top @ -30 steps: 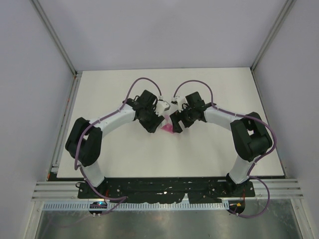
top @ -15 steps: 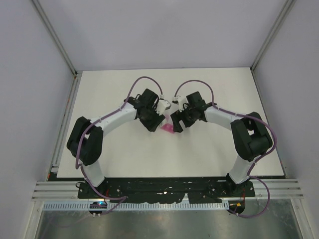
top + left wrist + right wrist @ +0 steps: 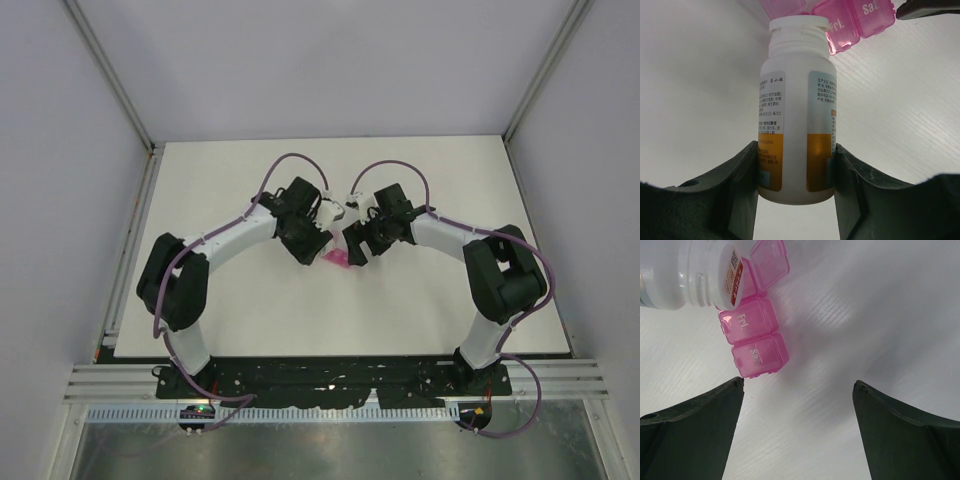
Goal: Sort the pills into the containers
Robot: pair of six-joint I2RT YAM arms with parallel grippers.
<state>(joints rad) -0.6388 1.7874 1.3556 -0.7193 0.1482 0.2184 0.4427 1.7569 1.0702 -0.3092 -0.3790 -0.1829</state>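
Two containers (image 3: 754,342) read "Fri", perhaps "Sat".

Overhead; both wrists near pill box (image 3: 754,340)

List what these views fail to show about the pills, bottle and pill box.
- Pills: none visible anywhere; the bottle is opaque, its mouth facing away from the left wrist camera.
- Compartment under the open lid: the bottle's neck covers it in the right wrist view.
- Pill box: cut off by the top edge in the left wrist view; partly hidden beneath the left gripper and right gripper in the top view.
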